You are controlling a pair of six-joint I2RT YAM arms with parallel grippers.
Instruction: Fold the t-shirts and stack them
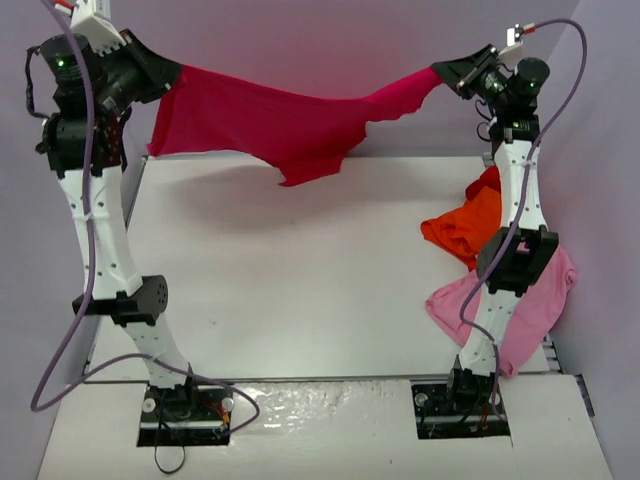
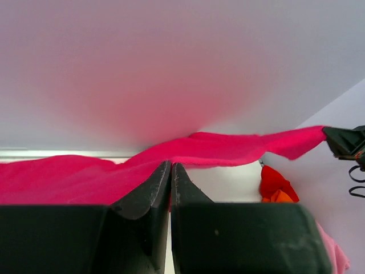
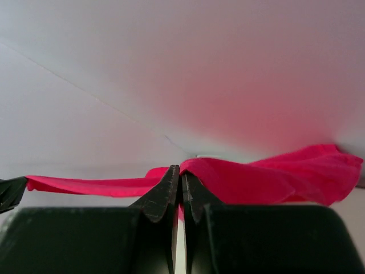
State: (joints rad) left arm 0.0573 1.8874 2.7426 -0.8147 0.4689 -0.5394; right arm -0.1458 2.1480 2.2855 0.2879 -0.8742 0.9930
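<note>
My left claw and right claw are each clamped on an edge of the raspberry-red t-shirt. It hangs stretched between them, sagging below both over the table. My wrist views catch only a band of that cloth. The overhead view shows the orange t-shirt, bright red t-shirt and pale pink t-shirt heaped below my right claw.
</note>
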